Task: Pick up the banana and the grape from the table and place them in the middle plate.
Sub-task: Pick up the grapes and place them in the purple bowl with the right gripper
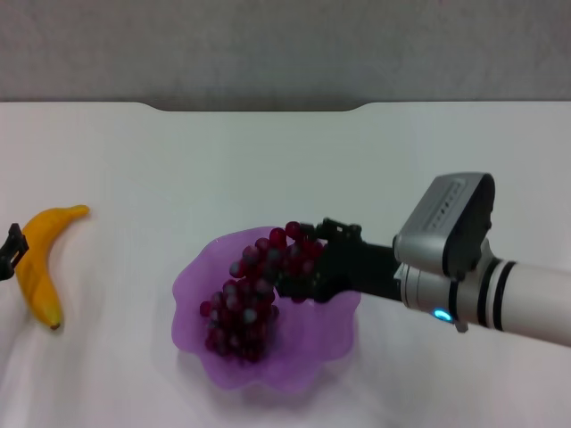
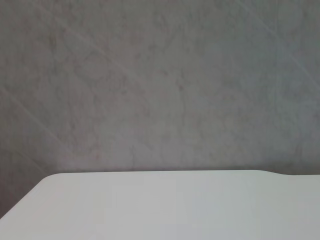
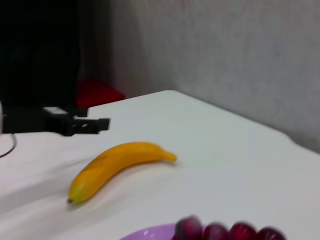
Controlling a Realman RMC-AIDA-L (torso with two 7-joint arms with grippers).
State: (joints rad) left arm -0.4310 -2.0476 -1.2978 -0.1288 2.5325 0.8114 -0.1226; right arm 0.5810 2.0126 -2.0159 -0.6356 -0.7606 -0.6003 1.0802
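Note:
The grape (image 1: pixel 245 299) lies slanted in the middle plate (image 1: pixel 192 285), a translucent purple scalloped dish, with its wide end raised. My right gripper (image 1: pixel 303 266) is over the plate's right side, open at that wide end. The grape's top (image 3: pixel 225 232) and the plate's rim (image 3: pixel 155 232) also show in the right wrist view. The banana (image 1: pixel 40 267) lies on the white table (image 1: pixel 268 160) at the left, also seen in the right wrist view (image 3: pixel 117 160). My left gripper (image 1: pixel 9 250) is at the left edge beside the banana, apart from it (image 3: pixel 80 125).
The table's notched far edge (image 1: pixel 254 107) runs along a grey wall. The left wrist view shows only a table corner (image 2: pixel 160 210) and wall. A red object (image 3: pixel 97 92) sits beyond the table's edge behind the left arm.

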